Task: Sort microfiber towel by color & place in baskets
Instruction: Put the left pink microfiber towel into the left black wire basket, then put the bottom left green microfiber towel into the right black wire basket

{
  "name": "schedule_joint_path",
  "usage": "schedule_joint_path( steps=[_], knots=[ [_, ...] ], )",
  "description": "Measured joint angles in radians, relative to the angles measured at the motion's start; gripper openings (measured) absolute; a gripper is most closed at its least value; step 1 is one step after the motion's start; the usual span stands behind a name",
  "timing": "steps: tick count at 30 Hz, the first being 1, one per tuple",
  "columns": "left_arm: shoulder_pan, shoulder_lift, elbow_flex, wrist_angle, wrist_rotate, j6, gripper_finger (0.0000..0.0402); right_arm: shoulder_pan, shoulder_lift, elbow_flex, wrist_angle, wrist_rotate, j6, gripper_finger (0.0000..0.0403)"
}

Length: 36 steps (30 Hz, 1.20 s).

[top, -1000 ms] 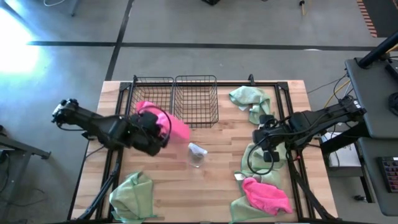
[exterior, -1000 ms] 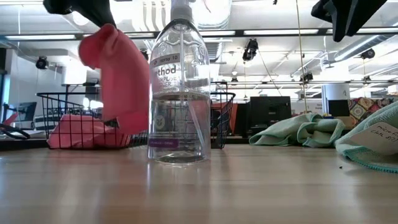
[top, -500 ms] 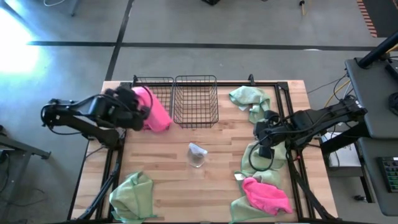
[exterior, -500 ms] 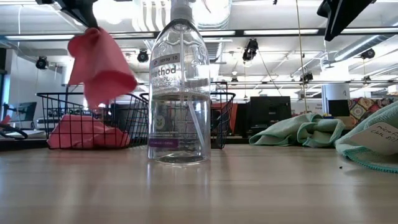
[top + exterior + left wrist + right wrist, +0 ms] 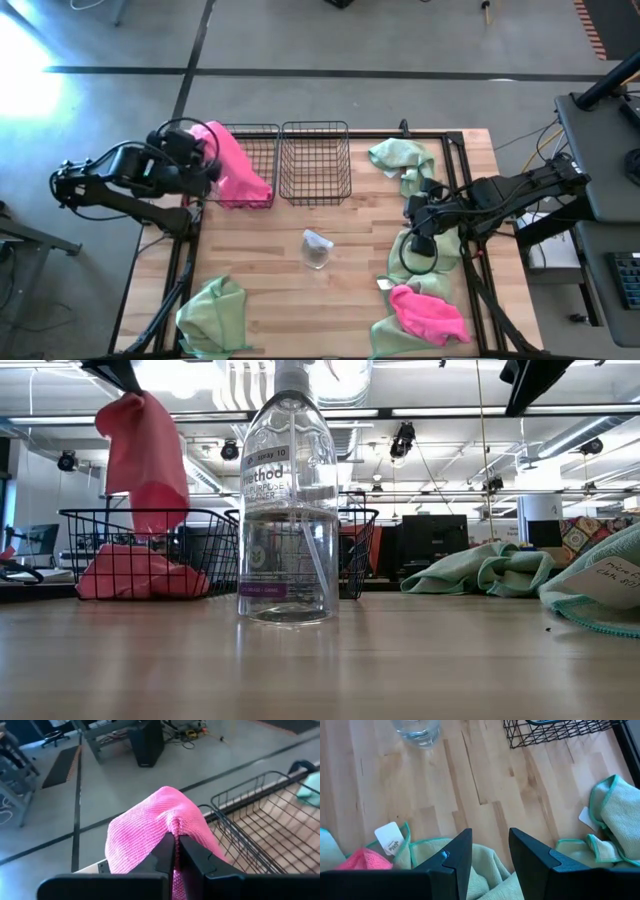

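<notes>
Microfiber towels lie scattered over the wooden table [image 5: 330, 290], which is the largest surface in view; the two black wire baskets [image 5: 282, 160] stand side by side at its far edge, the left basket [image 5: 246, 165] already holding a bunched pink towel [image 5: 135, 572], visible through the mesh in the low view, and the right basket [image 5: 316, 160] with no cloth visible in it. Left arm reaches in from the table's left side, left gripper [image 5: 200, 160] raised over the outer edge of the left basket, fingers [image 5: 162, 852] pressed together on a fold of a hot pink towel [image 5: 235, 165]; the cloth hangs free from the pinch and drapes down over the basket in the high view. Right gripper [image 5: 420, 222] hovers above a pale green towel [image 5: 420, 255] on the table's right side, fingers spread apart with nothing between them. Other cloths on the table: a green towel [image 5: 400, 160] near the far right corner, a green towel [image 5: 215, 315] at the near left, a pink towel [image 5: 432, 312] at the near right with a further green towel [image 5: 385, 335] just beside it. A clear spray bottle [image 5: 290, 500] stands upright near the table's centre, apart from all cloths
</notes>
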Motion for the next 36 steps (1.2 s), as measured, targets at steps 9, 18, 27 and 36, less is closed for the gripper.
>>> schedule_joint_path(
  steps=[9,18,27,36],
  knots=[
    [0.0,0.056,0.0,0.061,0.02,0.117,0.0064,0.0,0.0,0.0,0.0,0.054,0.0,0.0123],
    [0.0,0.061,0.0,0.061,0.121,0.065,0.0135,0.0,0.0,0.0,0.0,0.053,0.0,0.0123],
    [-0.02,0.109,0.0,0.064,0.644,-0.058,0.0142,0.0,0.0,0.0,0.0,0.054,-0.013,0.0123],
    [-0.099,0.191,0.0,0.094,0.717,-0.083,0.0142,0.0,0.0,0.0,0.0,0.2,-0.015,0.0123]
  ],
)
